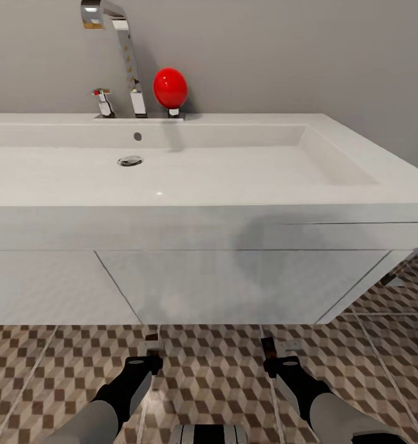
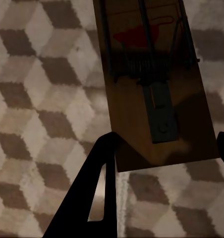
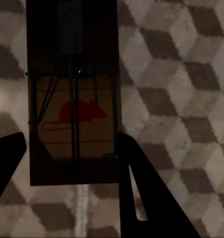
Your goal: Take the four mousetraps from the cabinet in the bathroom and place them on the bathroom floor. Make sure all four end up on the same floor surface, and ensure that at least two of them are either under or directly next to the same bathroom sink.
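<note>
A brown wooden mousetrap [image 2: 156, 74] with dark metal parts sits between the fingers of my left gripper [image 2: 166, 140], which is shut on its near end just above the cube-patterned bathroom floor [image 2: 37, 99]. My right gripper [image 3: 71, 141] is shut on a second mousetrap [image 3: 75, 114] with a red mouse print. In the head view both grippers, left [image 1: 152, 359] and right [image 1: 272, 361], are low at the front edge of the white vanity. The traps [image 1: 152, 338] [image 1: 268, 346] point under the sink [image 1: 172, 166]. The cabinet is in view.
The wall-hung vanity front [image 1: 233, 283] spans the view just ahead of both arms. A chrome tap [image 1: 126, 55] and a red round object [image 1: 171, 87] stand at the basin's back. Tiled floor [image 1: 209, 382] stretches between and beside my arms, and to the right [image 1: 394, 296].
</note>
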Tool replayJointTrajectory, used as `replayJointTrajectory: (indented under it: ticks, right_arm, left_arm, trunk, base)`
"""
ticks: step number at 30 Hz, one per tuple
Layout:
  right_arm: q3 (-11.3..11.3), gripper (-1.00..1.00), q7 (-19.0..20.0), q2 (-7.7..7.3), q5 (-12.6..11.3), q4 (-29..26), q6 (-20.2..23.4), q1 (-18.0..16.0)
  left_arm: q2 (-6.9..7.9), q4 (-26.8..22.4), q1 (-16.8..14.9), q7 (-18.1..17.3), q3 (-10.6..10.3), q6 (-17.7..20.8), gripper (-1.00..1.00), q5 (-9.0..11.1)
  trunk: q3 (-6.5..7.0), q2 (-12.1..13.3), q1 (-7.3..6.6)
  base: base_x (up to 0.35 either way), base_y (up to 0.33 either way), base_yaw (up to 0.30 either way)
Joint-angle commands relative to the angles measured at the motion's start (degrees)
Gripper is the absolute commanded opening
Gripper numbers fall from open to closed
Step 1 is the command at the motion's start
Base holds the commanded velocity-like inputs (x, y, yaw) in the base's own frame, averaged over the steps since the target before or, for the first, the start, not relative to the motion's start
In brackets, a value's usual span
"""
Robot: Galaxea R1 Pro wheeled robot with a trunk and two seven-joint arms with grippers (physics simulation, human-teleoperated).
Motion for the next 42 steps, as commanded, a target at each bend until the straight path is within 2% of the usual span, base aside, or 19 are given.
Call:
replayJointTrajectory:
  ticks: [1, 26, 36, 42]
  right_arm:
    - [0.33, -1.00, -0.26, -0.01, 0.32, -0.12, 0.51, 0.00]
    - [0.41, -1.00, -0.26, -0.01, 0.44, -0.21, 0.49, 0.00]
    - [0.41, -1.00, -0.26, -0.01, 0.50, -0.21, 0.47, 0.00]
    - [0.41, -1.00, -0.26, -0.01, 0.50, -0.21, 0.43, 0.00]
  left_arm:
    - [-0.06, -0.12, 0.00, 0.07, 0.17, 0.37, -1.00, -0.32]
    - [-0.13, -0.12, 0.00, 0.18, 0.07, 0.39, -1.00, -0.35]
    - [-0.13, -0.30, 0.02, 0.32, 0.09, 0.37, -1.00, -0.36]
    - [-0.13, -0.35, 0.01, 0.39, 0.08, 0.37, -1.00, -0.36]
  trunk:
    - [-0.27, -0.03, 0.01]
    - [-5.81, -0.37, 0.66]
    - [-5.81, -0.37, 0.66]
    - [-7.14, -0.45, 0.81]
  base:
    - [0.000, 0.000, 0.000]
    - [0.000, 0.000, 0.000]
    - [0.000, 0.000, 0.000]
    - [0.000, 0.000, 0.000]
